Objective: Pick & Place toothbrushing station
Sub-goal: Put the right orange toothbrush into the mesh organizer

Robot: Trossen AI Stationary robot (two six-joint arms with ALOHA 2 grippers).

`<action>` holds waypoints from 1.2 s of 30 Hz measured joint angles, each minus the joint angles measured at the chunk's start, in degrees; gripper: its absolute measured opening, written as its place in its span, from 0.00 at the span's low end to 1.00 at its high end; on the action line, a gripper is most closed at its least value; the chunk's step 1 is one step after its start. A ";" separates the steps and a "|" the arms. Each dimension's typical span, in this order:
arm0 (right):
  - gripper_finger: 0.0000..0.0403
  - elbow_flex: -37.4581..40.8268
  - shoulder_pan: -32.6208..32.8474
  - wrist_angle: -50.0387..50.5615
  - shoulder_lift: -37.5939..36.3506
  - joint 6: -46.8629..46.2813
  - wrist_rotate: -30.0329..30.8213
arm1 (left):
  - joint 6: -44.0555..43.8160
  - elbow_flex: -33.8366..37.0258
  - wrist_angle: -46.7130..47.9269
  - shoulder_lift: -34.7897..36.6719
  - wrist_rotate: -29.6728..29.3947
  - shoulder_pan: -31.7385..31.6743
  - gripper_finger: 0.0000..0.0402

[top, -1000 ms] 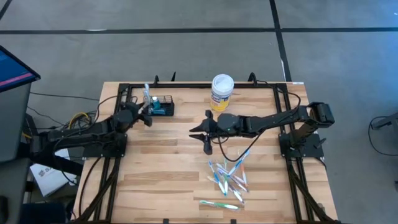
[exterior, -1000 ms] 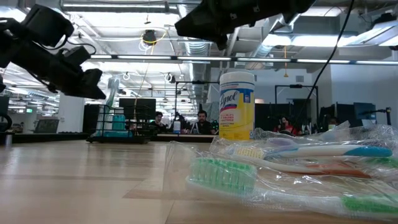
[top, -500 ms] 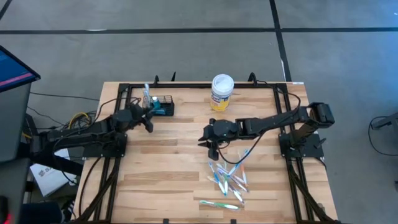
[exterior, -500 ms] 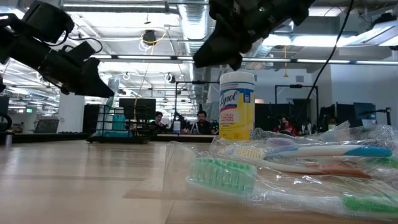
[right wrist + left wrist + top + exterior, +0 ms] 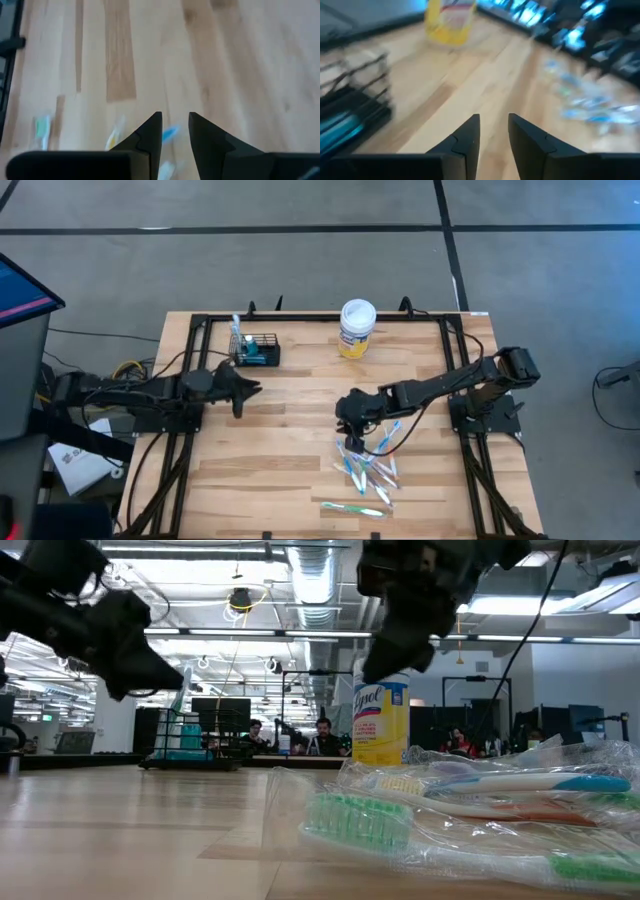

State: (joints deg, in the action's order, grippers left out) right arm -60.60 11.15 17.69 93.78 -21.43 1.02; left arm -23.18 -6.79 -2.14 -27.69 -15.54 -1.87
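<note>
At the near edge of the table [image 5: 250, 480], wrapped toothbrushes [image 5: 365, 470] lie in a loose heap, one more [image 5: 352, 510] apart at the very front; in the low view their green bristles [image 5: 355, 820] and clear wrappers fill the foreground. Just beyond the heap the right gripper [image 5: 348, 416] hangs above the wood, its fingers [image 5: 150, 131] slightly parted with blue and white toothbrush ends showing between them, holding nothing. Across at the left, the left gripper [image 5: 240, 392] hovers over the boards, fingers [image 5: 467, 137] likewise set a narrow gap apart and empty. Farther back on the left stands the basket [image 5: 256, 350], near the far rail: a small black wire-mesh rectangle with low walls of thin bars. It holds something teal [image 5: 257, 359] lying low inside, and a pale upright item [image 5: 237, 332] rises at its left end; what these are cannot be told. Well apart to the right, a white-lidded yellow tub [image 5: 357, 328] stands upright at the far edge.
</note>
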 joint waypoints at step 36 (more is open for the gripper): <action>0.22 0.00 11.55 39.97 -0.14 -30.60 6.51 | 1.26 -0.04 -42.89 -32.51 -5.84 15.86 0.21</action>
State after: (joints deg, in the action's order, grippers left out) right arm -60.60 22.70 57.66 93.63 -52.03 7.53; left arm -21.92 -6.83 -45.03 -60.20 -21.37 13.99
